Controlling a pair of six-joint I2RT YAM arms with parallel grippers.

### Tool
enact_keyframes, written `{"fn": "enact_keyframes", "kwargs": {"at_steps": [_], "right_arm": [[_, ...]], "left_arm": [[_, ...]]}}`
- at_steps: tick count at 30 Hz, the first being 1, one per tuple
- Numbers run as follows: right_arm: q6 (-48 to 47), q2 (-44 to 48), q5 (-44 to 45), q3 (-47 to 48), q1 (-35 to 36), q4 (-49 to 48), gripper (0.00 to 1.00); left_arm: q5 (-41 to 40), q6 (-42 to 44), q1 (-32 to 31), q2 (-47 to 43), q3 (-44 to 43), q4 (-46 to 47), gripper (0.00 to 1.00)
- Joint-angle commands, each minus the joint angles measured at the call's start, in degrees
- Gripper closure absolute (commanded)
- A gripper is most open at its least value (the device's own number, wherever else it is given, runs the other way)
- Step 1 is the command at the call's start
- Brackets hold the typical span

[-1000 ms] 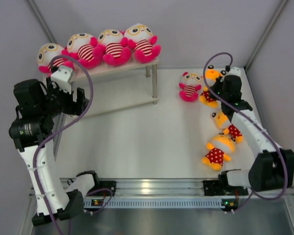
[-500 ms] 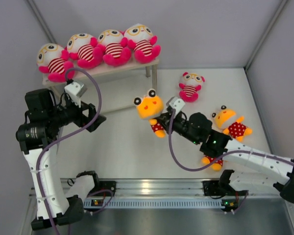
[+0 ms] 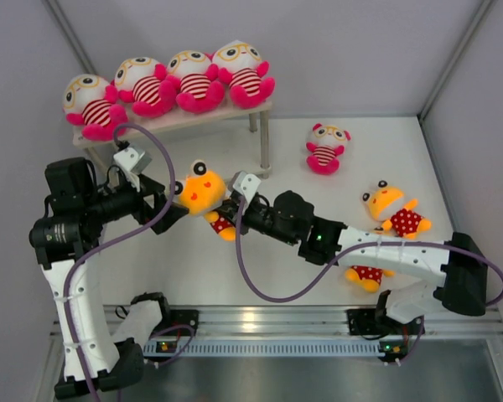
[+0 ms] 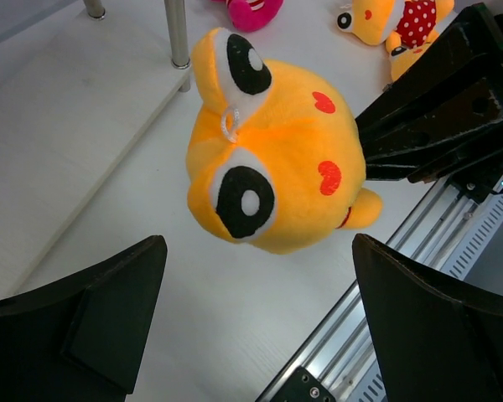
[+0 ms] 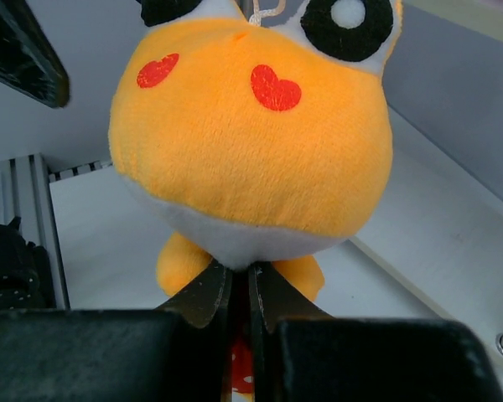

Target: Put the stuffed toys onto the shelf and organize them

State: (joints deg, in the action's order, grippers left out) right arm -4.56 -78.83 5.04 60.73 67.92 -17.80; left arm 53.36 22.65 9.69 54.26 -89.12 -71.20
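The orange-yellow plush (image 3: 203, 191) in its red polka-dot outfit hangs in the air above the table (image 3: 260, 276), just in front of the shelf (image 3: 197, 163), its head turned toward the left arm. The right end effector (image 3: 226, 213) is clamped on it just under the head, its fingers almost together on the thin fabric there. The left end effector (image 3: 172, 203) stands wide apart with the head near the mouth of its fingers, and we see no contact.

We judge this a handover. To do it well, we would bring the left fingers round the fat head, 1 on each side; close until the plush dents; only then part the right fingers, since an early release would drop it.

4 striped plush (image 3: 193, 79) sit in a row on the top tier, so the lower board looks the likely place. 1 striped toy (image 3: 324, 149) and 2 more orange toys (image 3: 392, 209) lie on the table to the right.
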Motion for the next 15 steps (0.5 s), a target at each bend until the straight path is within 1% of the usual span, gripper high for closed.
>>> {"fn": "enact_keyframes", "kwargs": {"at_steps": [1, 6, 9, 10, 11, 12, 13, 14, 15], "right_arm": [[-1.51, -0.45, -2.13, 4.13, 2.13, -4.52, 1.00], [-1.95, -2.20, -4.77, 7.03, 3.01, -3.03, 1.00], [-1.86, -3.26, -8.37, 8.44, 3.10, -2.41, 1.00], [-1.77, -3.61, -8.99, 9.40, 3.18, -2.06, 1.00], [-1.68, -3.79, -9.86, 9.67, 3.18, -1.80, 1.00], [-1.60, -3.88, -10.22, 9.76, 3.18, -1.71, 1.00], [-1.60, -3.62, -10.48, 9.76, 3.18, -1.80, 1.00], [-1.77, -3.53, -11.10, 9.67, 3.27, -1.88, 1.00], [-2.21, -3.09, -11.36, 9.58, 3.27, -1.89, 1.00]], "left_arm": [[0.70, 1.60, -0.20, 0.49, 0.79, 0.36, 0.02], [-0.98, 0.73, -0.20, 1.46, 0.27, 0.62, 0.02], [-1.07, 0.37, -0.29, 1.46, -0.17, 1.50, 0.02], [-1.16, 1.33, -0.20, 1.55, -0.52, 1.50, 0.07], [-1.42, 1.77, -0.11, 1.46, -0.70, 1.50, 0.16], [-1.33, 2.04, -0.20, 1.46, -0.79, 1.41, 0.28], [-1.07, 2.22, -0.20, 1.55, -0.88, 1.41, 0.66], [-0.72, 1.96, -0.20, 1.81, -0.88, 1.50, 0.83], [-0.63, 1.69, -0.20, 2.08, -0.88, 1.50, 0.98]]}}
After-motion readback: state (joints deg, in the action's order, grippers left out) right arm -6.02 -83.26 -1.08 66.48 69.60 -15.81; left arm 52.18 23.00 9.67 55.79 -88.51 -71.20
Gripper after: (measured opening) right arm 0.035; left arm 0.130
